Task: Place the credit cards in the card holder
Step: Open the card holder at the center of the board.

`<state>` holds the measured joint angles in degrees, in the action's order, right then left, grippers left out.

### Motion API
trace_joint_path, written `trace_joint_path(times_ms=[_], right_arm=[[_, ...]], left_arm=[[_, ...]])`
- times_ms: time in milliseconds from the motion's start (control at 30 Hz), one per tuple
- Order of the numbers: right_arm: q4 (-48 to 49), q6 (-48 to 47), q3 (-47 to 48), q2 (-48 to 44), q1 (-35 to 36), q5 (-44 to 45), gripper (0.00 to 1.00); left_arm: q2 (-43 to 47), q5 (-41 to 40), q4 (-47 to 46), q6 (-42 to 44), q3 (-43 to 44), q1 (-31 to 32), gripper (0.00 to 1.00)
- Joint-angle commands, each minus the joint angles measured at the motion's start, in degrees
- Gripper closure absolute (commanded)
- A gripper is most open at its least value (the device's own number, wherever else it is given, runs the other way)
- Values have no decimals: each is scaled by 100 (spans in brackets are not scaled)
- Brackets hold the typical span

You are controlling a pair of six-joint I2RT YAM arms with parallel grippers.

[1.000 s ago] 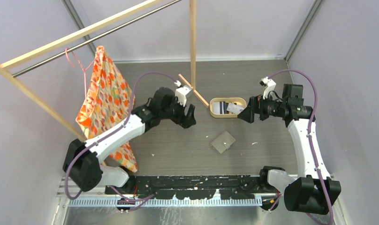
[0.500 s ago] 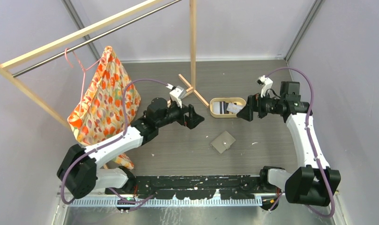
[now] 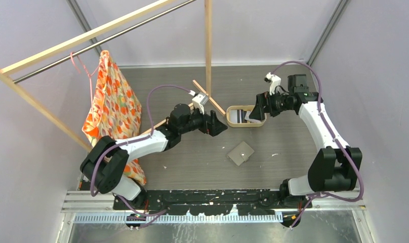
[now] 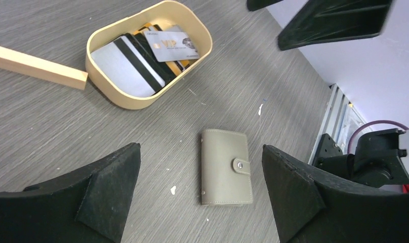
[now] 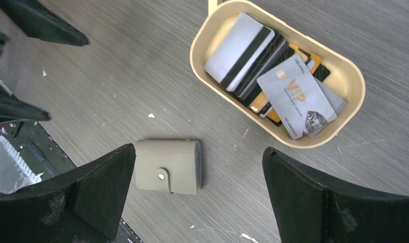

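The grey-taupe card holder [image 3: 241, 153] lies closed and snapped on the table; it also shows in the left wrist view [image 4: 226, 166] and the right wrist view [image 5: 168, 165]. Several credit cards [image 5: 266, 71], whitish, dark and one grey "VIP", lie stacked in an oval wooden tray [image 3: 232, 117], also seen in the left wrist view [image 4: 141, 55]. My left gripper [image 3: 218, 126] is open and empty, left of the tray and above the card holder. My right gripper [image 3: 255, 112] is open and empty over the tray's right end.
A wooden clothes rack's post [image 3: 208, 45] and foot [image 3: 208, 96] stand at the back left of the tray. An orange patterned cloth [image 3: 111, 111] hangs from its rail at the left. Grey walls close in both sides.
My left gripper has moved right toward the tray. My right gripper has moved left and back, now over the tray's right end. The hanging cloth has swung.
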<state>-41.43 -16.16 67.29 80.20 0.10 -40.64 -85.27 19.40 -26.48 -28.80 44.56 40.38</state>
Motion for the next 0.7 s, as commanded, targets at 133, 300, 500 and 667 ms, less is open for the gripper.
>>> trace_joint_path(times_ms=[133, 300, 500, 667], right_arm=[[60, -145, -190, 141, 417, 494, 3], [-274, -621, -604, -59, 464, 110, 10], [-640, -952, -935, -330, 1168, 404, 26], [-446, -889, -1305, -534, 1525, 1047, 39]], left_arm=[[4, 143, -1016, -185, -164, 13, 12], [86, -121, -846, -76, -236, 264, 14], [-264, -681, -543, -772, -270, 609, 27], [-664, -1393, -400, -1223, -255, 951, 38]])
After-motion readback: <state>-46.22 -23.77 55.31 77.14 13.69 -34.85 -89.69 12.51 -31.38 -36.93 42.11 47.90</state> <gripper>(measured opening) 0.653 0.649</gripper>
